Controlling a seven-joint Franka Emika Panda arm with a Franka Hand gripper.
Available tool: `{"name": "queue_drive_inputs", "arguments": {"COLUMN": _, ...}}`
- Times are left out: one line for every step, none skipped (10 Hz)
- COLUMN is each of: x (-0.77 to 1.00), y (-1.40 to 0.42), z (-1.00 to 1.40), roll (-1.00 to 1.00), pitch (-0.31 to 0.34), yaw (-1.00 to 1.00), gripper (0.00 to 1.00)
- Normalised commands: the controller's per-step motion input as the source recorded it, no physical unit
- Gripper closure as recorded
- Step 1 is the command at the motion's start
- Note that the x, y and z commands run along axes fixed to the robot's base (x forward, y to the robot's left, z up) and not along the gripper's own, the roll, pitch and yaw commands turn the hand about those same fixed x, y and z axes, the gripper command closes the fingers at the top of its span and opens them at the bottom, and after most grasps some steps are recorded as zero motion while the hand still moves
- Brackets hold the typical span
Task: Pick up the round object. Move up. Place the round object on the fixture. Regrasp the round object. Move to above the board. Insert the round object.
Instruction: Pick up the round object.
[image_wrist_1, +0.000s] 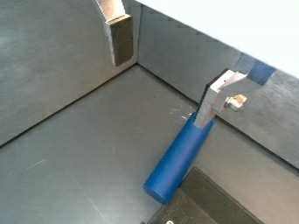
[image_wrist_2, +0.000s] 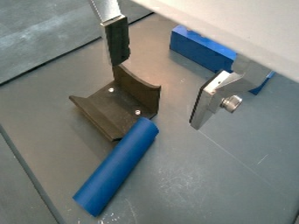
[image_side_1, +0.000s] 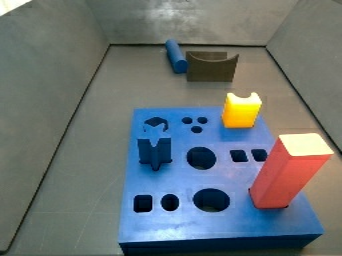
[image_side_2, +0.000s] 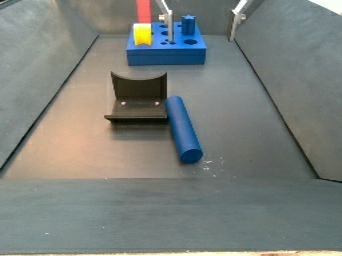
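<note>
Grey metal-walled bin with a dark matte floor (image_side_2: 80, 130). Nearest in a side view, the plain blue cylindrical rod (image_side_2: 182, 128) lies flat on the floor, untouched, just beside the small dark olive-brown fixture block with its U-shaped notch (image_side_2: 138, 98); whether they touch cannot be told. Both wrist views show the rod (image_wrist_2: 117, 164) below the gripper (image_wrist_2: 163, 74), whose flat silver fingers (image_wrist_2: 216, 98) stand wide apart, holding nothing. Farthest, the large thick blue square board (image_side_2: 166, 45) with cut holes carries a red upright block (image_side_1: 286, 172), a yellow block (image_side_1: 241, 109) and a short notched blue peg (image_side_1: 154, 153). In that side view only the gripper's fingertips (image_side_2: 201, 12) show at the upper edge.
</note>
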Motion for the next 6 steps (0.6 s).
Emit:
{"name": "queue_drive_inputs", "arguments": {"x": 0.05, "y": 0.16, "z": -0.39, "roll": 0.0, "pitch": 0.0, "yaw": 0.07, "gripper": 0.0}}
{"name": "queue_drive_inputs", "arguments": {"x": 0.13, "y": 0.46, "z": -0.79, "roll": -0.17, "pitch": 0.004, "yaw": 0.28, "gripper": 0.0}}
{"name": "queue_drive_inputs", "arguments": {"x": 0.2, "y": 0.43, "z": -0.73, "roll": -0.2, "pitch": 0.007, "yaw": 0.35, "gripper": 0.0}}
{"name": "queue_drive_inputs", "arguments": {"x": 0.23, "y": 0.43, "z": -0.71, "roll": -0.21, "pitch": 0.019, "yaw": 0.34, "gripper": 0.0}}
{"name": "queue_drive_inputs", "arguments": {"x": 0.26, "y": 0.34, "z": -0.75, "roll": -0.19, "pitch": 0.059, "yaw": 0.22, "gripper": 0.0}}
{"name": "queue_drive_inputs", "arguments": {"x": 0.23, "y": 0.28, "z": -0.69, "roll": -0.24, "pitch": 0.033, "yaw": 0.09, "gripper": 0.0}}
